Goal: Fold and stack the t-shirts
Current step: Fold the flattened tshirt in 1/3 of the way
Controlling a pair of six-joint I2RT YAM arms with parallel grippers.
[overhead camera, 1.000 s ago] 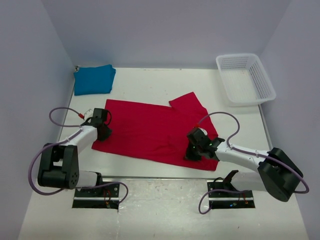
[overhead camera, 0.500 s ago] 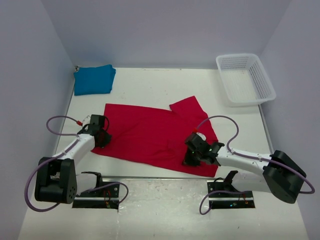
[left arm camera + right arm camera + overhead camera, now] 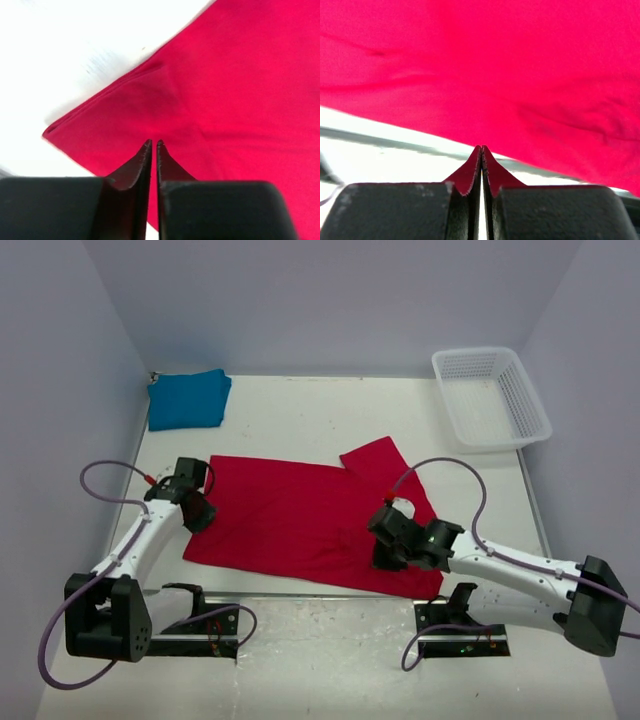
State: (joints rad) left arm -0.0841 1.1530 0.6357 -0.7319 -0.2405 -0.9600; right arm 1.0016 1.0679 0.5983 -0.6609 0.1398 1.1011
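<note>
The red t-shirt [image 3: 290,515] lies flat in the middle of the table, partly folded, with one sleeve sticking out at the back right. My left gripper [image 3: 197,510] is shut, its tips a little above the shirt's left end near a corner [image 3: 152,142]. My right gripper [image 3: 388,552] is shut, its tips a little above the shirt's near right part by the hem [image 3: 481,146]. No cloth shows between either pair of jaws. The red cloth fills much of both wrist views [image 3: 225,75] [image 3: 495,60]. The teal-blue t-shirt [image 3: 187,398] lies folded at the back left corner.
A white mesh basket [image 3: 492,444] stands at the back right. White walls close the table on three sides. The shirt's near hem lies close to the table's front edge, just ahead of the arm bases.
The red shirt has slid toward the near edge, staying flat. Both shut grippers moved nearer with it; the left one also shifted slightly left.
</note>
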